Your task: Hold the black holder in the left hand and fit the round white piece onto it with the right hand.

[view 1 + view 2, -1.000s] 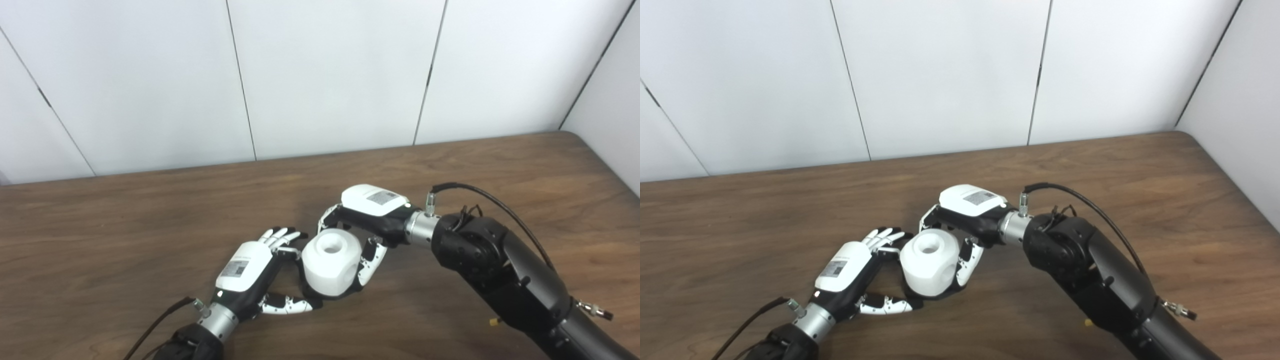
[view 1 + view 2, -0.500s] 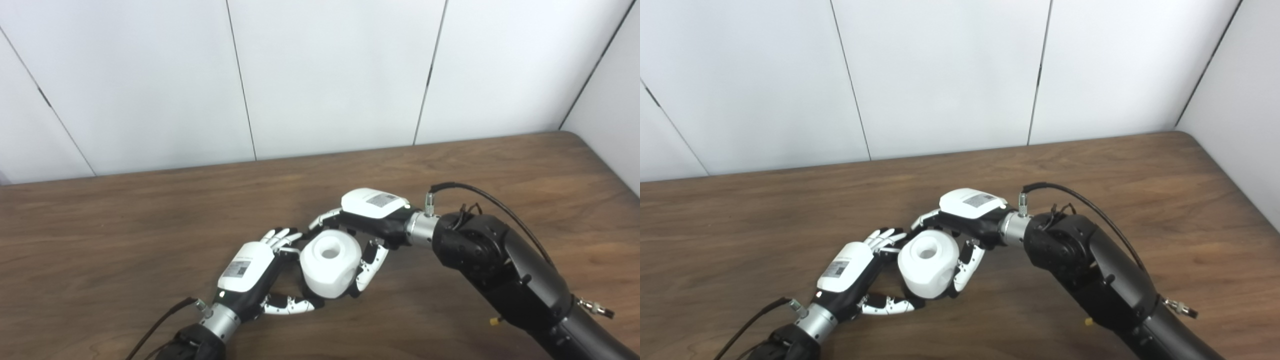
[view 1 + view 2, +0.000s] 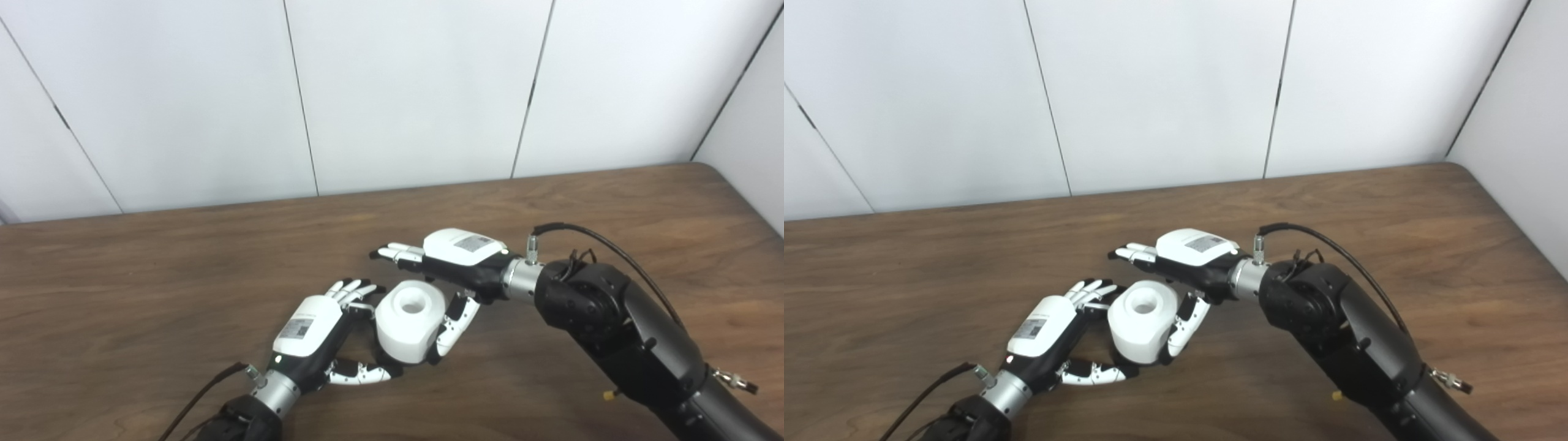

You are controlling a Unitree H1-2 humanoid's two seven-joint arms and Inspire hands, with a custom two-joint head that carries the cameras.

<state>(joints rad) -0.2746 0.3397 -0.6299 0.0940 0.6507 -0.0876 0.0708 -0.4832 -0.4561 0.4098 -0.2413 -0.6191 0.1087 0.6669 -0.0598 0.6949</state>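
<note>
With the right robot hand (image 3: 450,269) spread open and only the left robot hand (image 3: 318,340) cupping the white piece (image 3: 409,321) mid-worktop (image 3: 122,294), its partly hidden holder could slip.

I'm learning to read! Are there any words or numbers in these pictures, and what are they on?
Nothing can be read here.
Grey sticker on the back of the robot's white-and-black left hand: print too small and blurred to read.
Grey sticker on the back of the white-and-black right hand: too blurred as well.
Round white plastic piece: no writing showing.
</note>
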